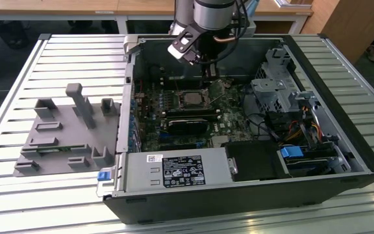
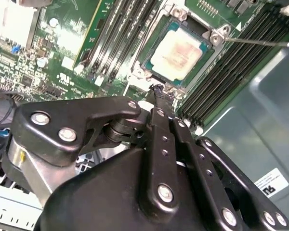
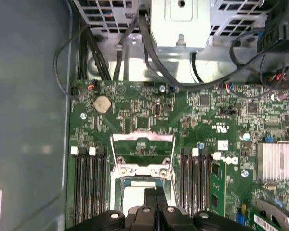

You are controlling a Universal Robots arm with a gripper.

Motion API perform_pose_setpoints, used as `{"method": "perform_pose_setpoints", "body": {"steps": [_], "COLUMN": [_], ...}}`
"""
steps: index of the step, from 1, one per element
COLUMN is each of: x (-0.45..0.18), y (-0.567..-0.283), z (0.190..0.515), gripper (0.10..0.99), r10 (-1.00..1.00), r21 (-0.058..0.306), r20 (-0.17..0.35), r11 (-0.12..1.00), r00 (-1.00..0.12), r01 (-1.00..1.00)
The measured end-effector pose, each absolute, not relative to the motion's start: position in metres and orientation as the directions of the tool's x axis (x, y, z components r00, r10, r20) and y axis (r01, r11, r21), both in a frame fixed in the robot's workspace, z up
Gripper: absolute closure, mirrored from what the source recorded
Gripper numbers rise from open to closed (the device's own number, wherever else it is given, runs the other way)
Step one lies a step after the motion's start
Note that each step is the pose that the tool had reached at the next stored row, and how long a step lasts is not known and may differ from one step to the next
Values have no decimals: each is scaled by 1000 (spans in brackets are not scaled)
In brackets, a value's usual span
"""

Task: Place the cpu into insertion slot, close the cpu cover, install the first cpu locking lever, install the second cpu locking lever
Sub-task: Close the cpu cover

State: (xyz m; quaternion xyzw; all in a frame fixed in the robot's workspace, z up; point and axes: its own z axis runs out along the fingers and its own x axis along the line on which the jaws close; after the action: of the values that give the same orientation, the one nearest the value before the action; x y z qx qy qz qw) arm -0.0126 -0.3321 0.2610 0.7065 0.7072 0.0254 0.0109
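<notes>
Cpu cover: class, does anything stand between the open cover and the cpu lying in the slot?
Possibly the gripper: its shut fingertips sit at the edge of the insertion slot beside the cpu. Otherwise nothing visible lies between the raised cpu cover and it.

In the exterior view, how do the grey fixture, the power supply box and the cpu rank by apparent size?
1. grey fixture, largest
2. power supply box; it lies nearer the camera, so its real rank is less sure
3. cpu, clearly smallest
</notes>
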Motion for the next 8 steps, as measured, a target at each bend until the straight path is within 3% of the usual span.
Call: {"method": "perform_pose_setpoints", "body": {"steps": [8], "x": [11], "y": [-332], "z": [261], "gripper": [980], "r10": [1000], "r21": [36], "r20": [21], "r11": [1], "r00": [-1], "r01": [999]}}
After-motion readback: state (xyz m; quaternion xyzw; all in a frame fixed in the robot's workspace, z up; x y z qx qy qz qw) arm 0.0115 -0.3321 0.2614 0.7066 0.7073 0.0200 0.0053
